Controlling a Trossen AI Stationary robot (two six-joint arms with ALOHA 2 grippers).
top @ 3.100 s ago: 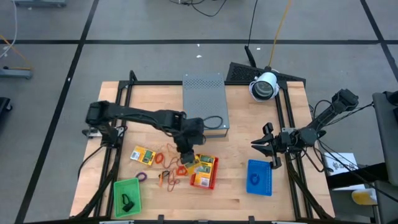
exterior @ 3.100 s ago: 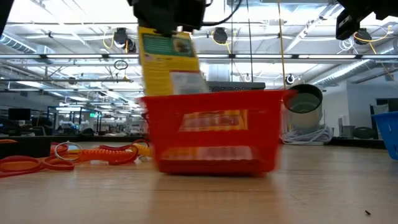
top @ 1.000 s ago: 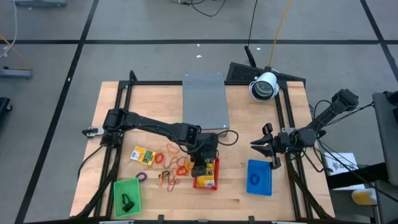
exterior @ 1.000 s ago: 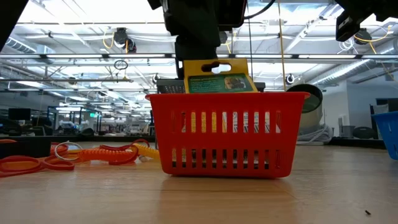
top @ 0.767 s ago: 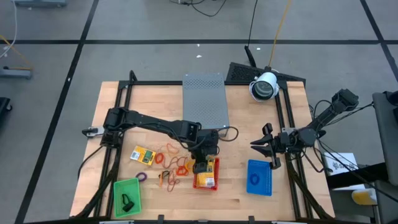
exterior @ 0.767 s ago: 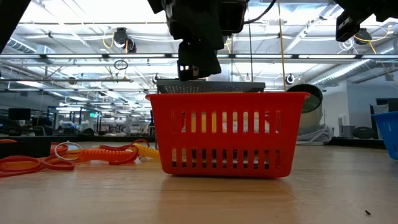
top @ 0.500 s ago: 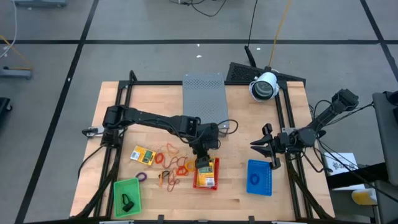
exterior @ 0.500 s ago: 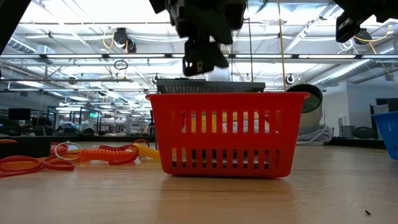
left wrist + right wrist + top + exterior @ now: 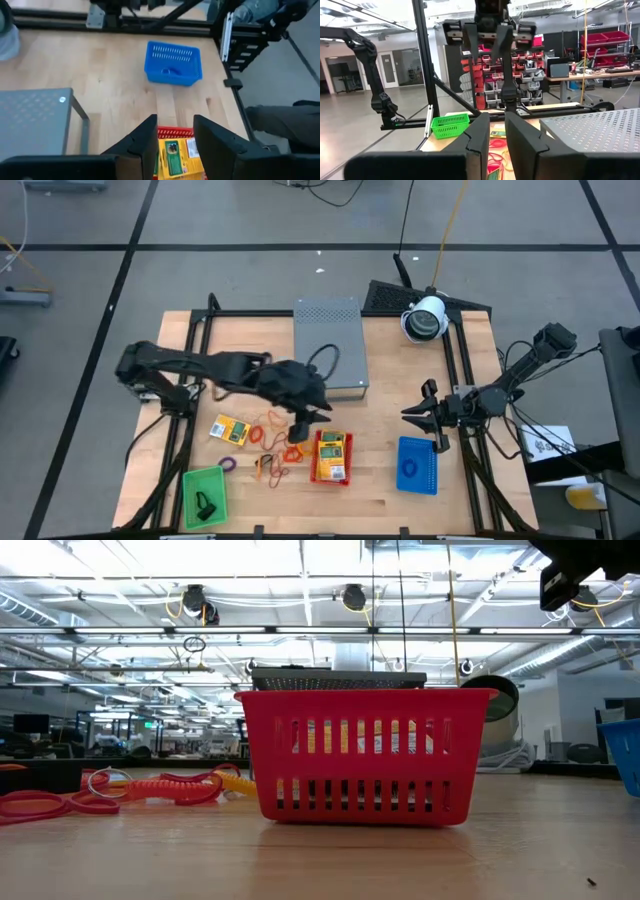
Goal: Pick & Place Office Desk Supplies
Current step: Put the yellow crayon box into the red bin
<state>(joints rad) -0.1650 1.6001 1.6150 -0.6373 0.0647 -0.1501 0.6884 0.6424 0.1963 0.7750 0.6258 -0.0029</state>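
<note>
Lying flat in the red mesh tray (image 9: 331, 457), the yellow-and-green packet (image 9: 331, 448) is released — the left gripper (image 9: 303, 418), fingers parted and empty, has pulled back over the rubber bands (image 9: 275, 435); right gripper (image 9: 424, 414) waits, narrowly parted.

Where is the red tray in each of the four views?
High view: red tray, low centre, right of the rubber bands.
Low view: red tray, centre, filling the middle.
Left wrist view: red tray, a strip of rim between the fingers.
Right wrist view: not clearly visible.
Shared landmark: grey box, beyond the tray.
</note>
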